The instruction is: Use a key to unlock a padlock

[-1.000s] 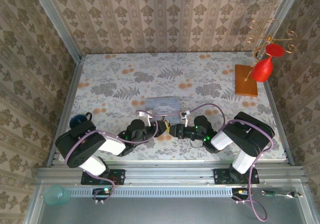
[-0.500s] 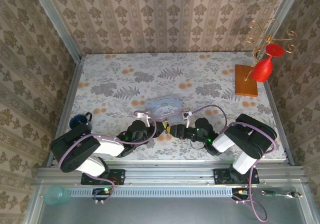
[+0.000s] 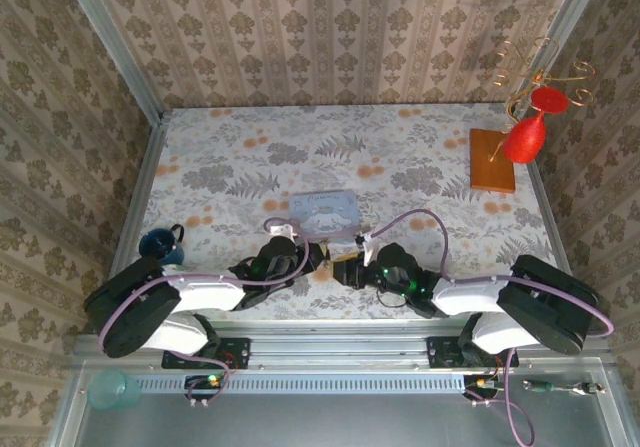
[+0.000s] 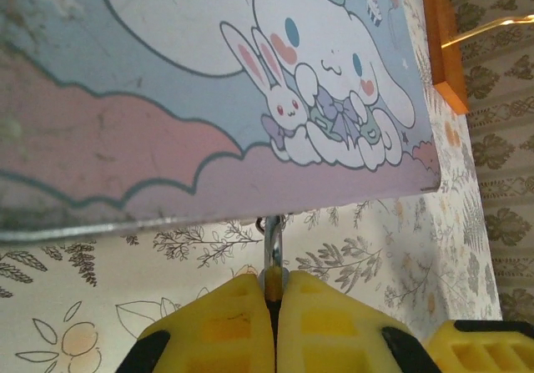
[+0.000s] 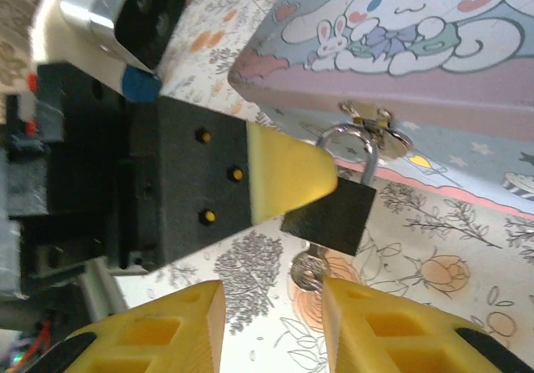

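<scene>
room: patterned wallpaper walls on three sides, metal posts at the back corners
table: flat, floral cloth; wooden stand with red glass at far right, blue cup at left edge, both well apart from the work
tin: pastel cartoon tin, centre of top view, lying flat, near side wall facing both hands
left hand: yellow fingers pressed fully together on a thin silvery strip just under the tin edge, which reads as the shackle edge-on; in the right wrist view its yellow tip touches the upper left corner of the lock body
right hand: fingers partly apart, nothing between them, at the bottom of its own view, aimed up-frame at the lock
padlock: small black body, centre of right wrist view, hung by its shackle from the hasp on the tin's side; cannot tell if it touches the cloth
key: silvery head just below the lock body, looks seated in the keyhole, blurred
relation: lock's long axis runs from upper right (hasp) to lower left (key); the key end points at the right hand's gap; right hand is free and nearer the key, left hand braces the lock
next move (judgement): right hand goes up-frame, closes on the key head, twists; risk of the slim head slipping or the lock swinging
</scene>
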